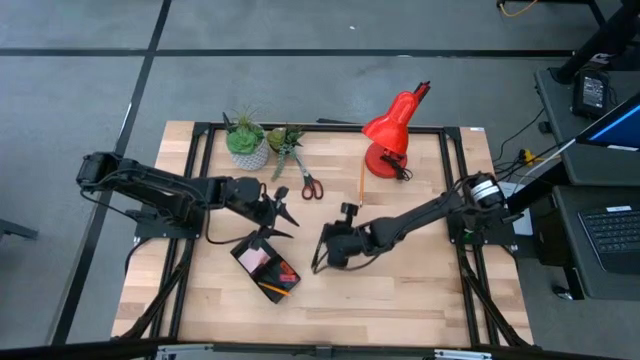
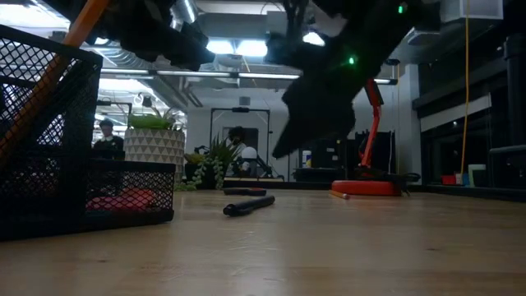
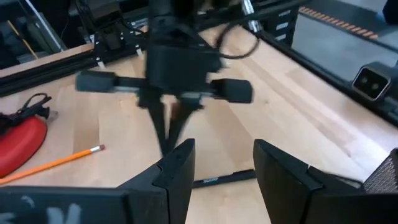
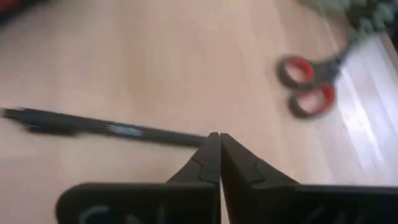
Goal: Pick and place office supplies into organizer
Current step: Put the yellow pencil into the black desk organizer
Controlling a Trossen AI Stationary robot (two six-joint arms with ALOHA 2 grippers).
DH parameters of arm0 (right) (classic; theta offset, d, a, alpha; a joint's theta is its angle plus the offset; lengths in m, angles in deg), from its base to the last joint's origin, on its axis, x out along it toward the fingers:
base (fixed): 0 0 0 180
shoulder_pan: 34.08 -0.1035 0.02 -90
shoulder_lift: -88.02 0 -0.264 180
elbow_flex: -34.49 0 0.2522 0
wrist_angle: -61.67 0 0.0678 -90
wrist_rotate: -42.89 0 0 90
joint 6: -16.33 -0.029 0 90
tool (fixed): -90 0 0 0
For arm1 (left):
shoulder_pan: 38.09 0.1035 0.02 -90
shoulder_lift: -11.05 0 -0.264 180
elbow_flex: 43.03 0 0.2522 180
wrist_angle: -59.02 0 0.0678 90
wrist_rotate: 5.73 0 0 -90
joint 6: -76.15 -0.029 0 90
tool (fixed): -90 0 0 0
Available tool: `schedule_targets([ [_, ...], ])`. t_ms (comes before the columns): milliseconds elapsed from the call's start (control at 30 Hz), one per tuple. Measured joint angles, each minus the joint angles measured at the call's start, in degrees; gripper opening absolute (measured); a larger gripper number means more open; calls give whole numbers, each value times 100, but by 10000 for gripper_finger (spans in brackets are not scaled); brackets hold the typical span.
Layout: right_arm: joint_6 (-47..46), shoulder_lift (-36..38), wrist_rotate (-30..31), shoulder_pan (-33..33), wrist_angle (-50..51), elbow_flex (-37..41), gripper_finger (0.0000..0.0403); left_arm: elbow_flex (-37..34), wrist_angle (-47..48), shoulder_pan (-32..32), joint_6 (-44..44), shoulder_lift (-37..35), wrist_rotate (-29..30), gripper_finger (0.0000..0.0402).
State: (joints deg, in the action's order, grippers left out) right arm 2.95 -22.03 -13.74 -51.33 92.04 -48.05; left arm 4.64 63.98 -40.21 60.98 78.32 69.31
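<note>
The black mesh organizer [image 1: 266,266] sits near the table's middle, holding a pink pad and an orange pencil; in the low view the organizer [image 2: 49,173] fills the left side. A black pen [image 4: 106,127] lies flat on the wood, also seen as the pen [image 2: 249,204] and the pen [image 3: 224,179]. Red-handled scissors [image 1: 309,186] and a loose pencil [image 1: 361,180] lie farther back. My right gripper [image 4: 217,142] is shut and hangs above the pen's end, clear of it in the low view. My left gripper [image 3: 224,168] is open, beside the organizer's far side, holding nothing.
A red desk lamp [image 1: 390,140] stands at the far right of the table, and two potted plants [image 1: 248,142] stand at the far left. The two grippers face each other closely over the table's middle. Bare wood lies toward the near edge and the right side.
</note>
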Motion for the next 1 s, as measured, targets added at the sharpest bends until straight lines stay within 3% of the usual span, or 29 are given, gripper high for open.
schedule_targets([
  [300, -314, 1257, 199, 420, -702, 1199, 9, 0, 608, 488, -162, 0, 20, 134],
  [500, -1352, 1967, 260, 789, -680, 1669, 13, 0, 715, 820, -896, 0, 20, 104],
  [767, -1490, 2114, -112, 1221, -455, 1688, 20, 0, 754, 1112, -1404, 0, 18, 64],
  [1000, -1805, 2112, -244, 1597, -324, 1688, 86, 0, 775, 1208, -1410, 0, 21, 56],
])
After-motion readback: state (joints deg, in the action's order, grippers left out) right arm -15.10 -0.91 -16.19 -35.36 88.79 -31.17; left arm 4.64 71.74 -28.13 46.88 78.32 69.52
